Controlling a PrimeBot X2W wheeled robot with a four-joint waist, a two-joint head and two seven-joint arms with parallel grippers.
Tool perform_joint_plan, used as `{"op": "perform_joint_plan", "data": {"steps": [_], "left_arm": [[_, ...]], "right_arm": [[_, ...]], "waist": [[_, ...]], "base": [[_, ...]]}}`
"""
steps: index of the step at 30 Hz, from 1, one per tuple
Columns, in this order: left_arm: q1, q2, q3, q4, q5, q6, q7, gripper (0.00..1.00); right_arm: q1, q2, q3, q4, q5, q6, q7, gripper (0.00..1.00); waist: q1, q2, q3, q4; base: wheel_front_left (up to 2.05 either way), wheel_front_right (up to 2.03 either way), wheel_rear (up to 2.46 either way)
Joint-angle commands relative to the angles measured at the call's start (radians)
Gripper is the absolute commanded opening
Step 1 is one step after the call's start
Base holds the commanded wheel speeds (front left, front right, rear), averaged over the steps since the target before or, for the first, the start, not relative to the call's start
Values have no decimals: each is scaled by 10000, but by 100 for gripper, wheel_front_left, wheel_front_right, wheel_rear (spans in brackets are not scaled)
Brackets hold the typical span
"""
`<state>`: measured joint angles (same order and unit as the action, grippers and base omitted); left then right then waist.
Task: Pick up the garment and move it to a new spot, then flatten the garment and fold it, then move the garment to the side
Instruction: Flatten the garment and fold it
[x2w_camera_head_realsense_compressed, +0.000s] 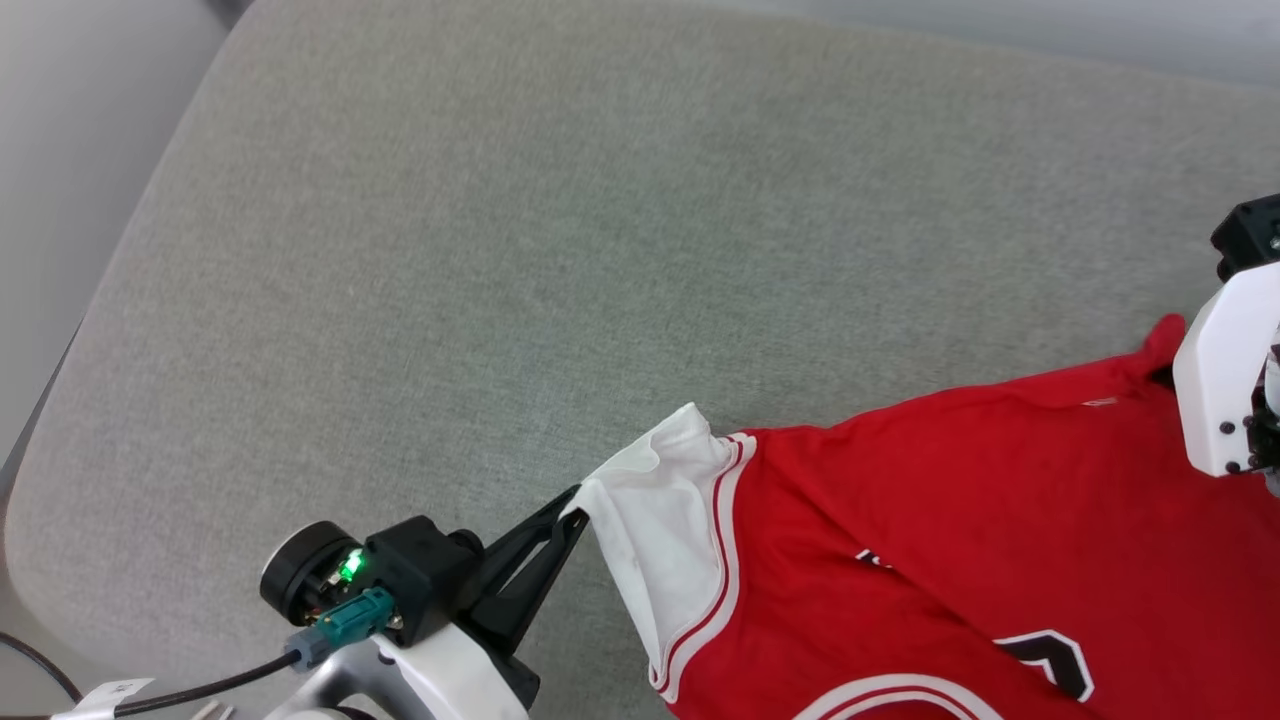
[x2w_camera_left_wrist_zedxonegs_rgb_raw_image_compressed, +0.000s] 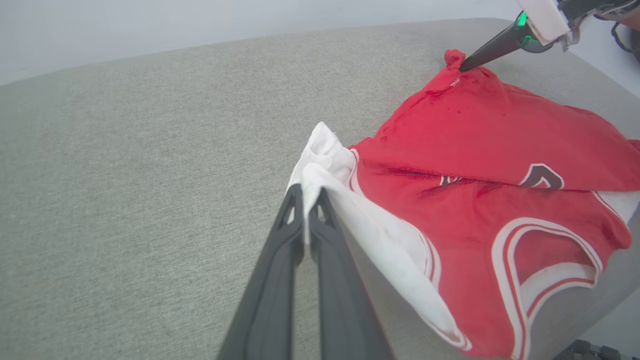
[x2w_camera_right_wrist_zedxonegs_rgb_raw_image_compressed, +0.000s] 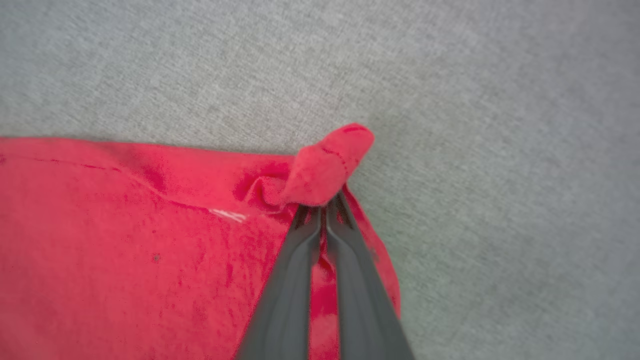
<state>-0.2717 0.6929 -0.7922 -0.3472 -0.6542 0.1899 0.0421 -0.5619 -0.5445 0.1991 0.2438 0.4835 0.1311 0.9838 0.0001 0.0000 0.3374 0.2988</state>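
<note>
Head view: red shirt (x2w_camera_head_realsense_compressed: 950, 520) low and right on the grey cushion (x2w_camera_head_realsense_compressed: 500, 250), long axis running sideways from the white sleeve (x2w_camera_head_realsense_compressed: 655, 510) at the left gripper (x2w_camera_head_realsense_compressed: 575, 512) to a red corner (x2w_camera_right_wrist_zedxonegs_rgb_raw_image_compressed: 330, 165) at the right gripper (x2w_camera_right_wrist_zedxonegs_rgb_raw_image_compressed: 320, 207). Both clamped on cloth: left on the sleeve edge, right on that rolled corner, the pinch plain in the right wrist view, head view giving the pale wrist casing (x2w_camera_head_realsense_compressed: 1225, 380) there instead. Probably a two-ended lift next, cloth kept taut between; left wrist view adds the slack, folded-over collar end (x2w_camera_left_wrist_zedxonegs_rgb_raw_image_compressed: 545, 250).
</note>
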Motion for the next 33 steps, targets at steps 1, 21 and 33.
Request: {"op": "perform_joint_plan", "data": {"steps": [1, 21, 33], "left_arm": [[-65, 86, 78, -62, 8, 78, 44, 0], [-779, 1754, 2713, -2352, -836, 1230, 364, 0], [-2902, 2249, 4206, -2445, -810, 1154, 435, 0]], "right_arm": [[55, 71, -24, 39, 110, -6, -160, 0], [404, -460, -201, -2214, 1375, -7, -3135, 0], [-111, 95, -960, -4665, 1299, -6, -3155, 0]], "waist": [[-1, 0, -586, -438], [-1, 0, -3455, -2781], [-1, 0, -3632, -3725]], "base": [[0, 0, 0], [0, 0, 0], [0, 0, 0]]}}
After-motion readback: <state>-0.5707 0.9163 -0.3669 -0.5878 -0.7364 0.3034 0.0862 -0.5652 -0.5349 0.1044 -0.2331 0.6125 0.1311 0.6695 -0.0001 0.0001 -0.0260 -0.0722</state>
